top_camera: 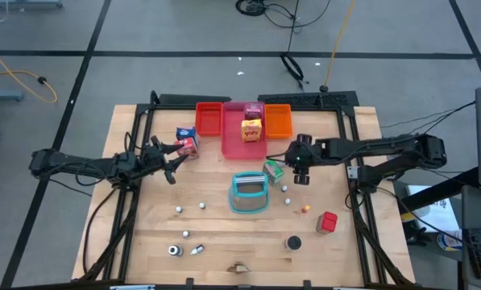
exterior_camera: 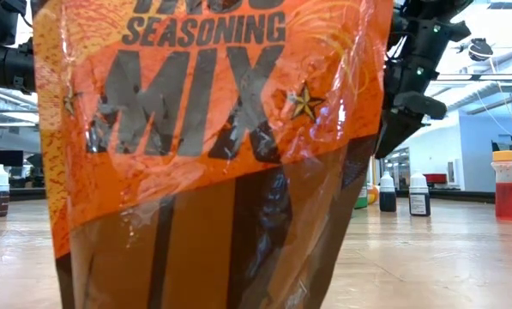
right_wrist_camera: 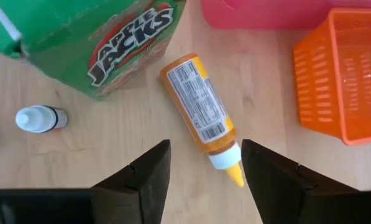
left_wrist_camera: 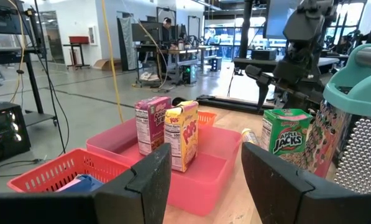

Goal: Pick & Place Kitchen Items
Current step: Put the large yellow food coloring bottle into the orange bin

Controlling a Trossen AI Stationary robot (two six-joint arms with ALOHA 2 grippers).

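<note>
Kitchen items lie scattered over the light wooden table point(top_camera: 143, 242), and we read several labels. A green cardboard carton point(right_wrist_camera: 79, 43) marked "APPLE JACKS" fills the upper left of the right wrist frame, beside an orange plastic squeeze bottle point(right_wrist_camera: 201, 112) lying flat at centre, its white cap and yellow tip toward the bottom right. A small white bottle point(right_wrist_camera: 39, 118) lies at left, and an orange mesh plastic tray point(right_wrist_camera: 340, 74) sits at the right edge. We see the right gripper point(right_wrist_camera: 204, 177) released, fingers spread above the bottle, touching nothing.

In the left wrist frame, a yellow "POPS" carton point(left_wrist_camera: 182, 134) and a maroon carton point(left_wrist_camera: 151, 124) stand upright, touching, inside a pink rectangular plastic tray point(left_wrist_camera: 204, 186); a red mesh tray point(left_wrist_camera: 54, 174) lies at lower left and a teal-framed metal grater at right. The left gripper point(left_wrist_camera: 205, 186) is likewise spread and empty.

From above, a red carton and a blue carton point(top_camera: 187, 142) rest just beside the left gripper, and a red cube point(top_camera: 328, 221) sits at lower right.

Across the low frame, an orange foil packet point(exterior_camera: 204, 154) reads "SEASONING MIX".
</note>
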